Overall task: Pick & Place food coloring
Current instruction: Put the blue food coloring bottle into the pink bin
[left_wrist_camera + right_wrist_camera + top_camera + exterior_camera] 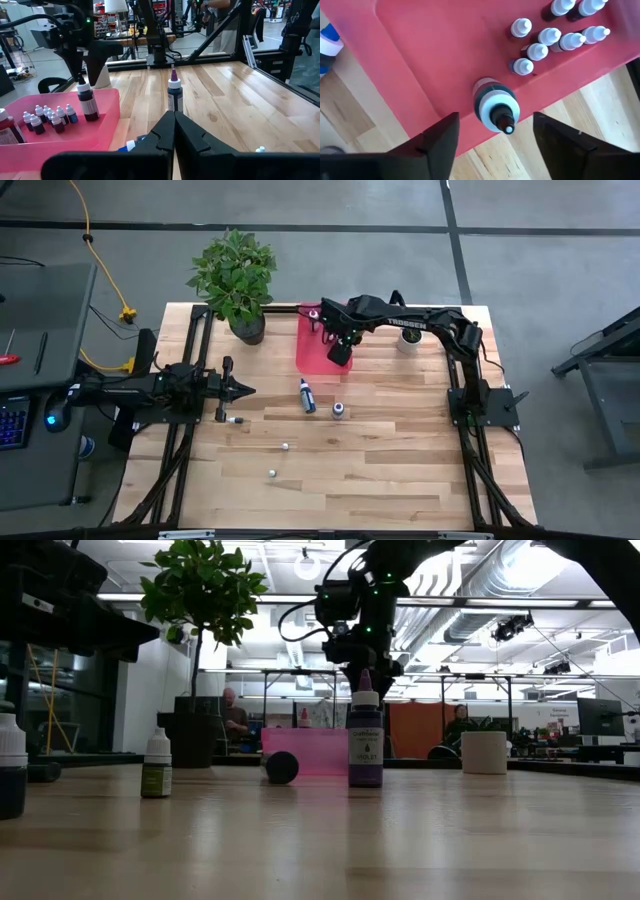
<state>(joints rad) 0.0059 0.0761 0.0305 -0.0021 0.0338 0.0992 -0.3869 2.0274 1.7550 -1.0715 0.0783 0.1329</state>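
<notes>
The pink tray lies at the table's far middle. Several tiny white-capped food coloring bottles stand grouped inside it. A taller dark bottle stands upright on the tray floor. My right gripper hovers open above this bottle, one finger on either side, touching nothing. On the wood, a purple bottle stands upright and a blue bottle lies on its side. Three tiny bottles are scattered nearer. My left gripper is shut, raised over the table's left.
A potted green plant stands at the far left corner, left of the tray. A small white pot sits under the right arm. Bare wood spreads across the near half and the right side.
</notes>
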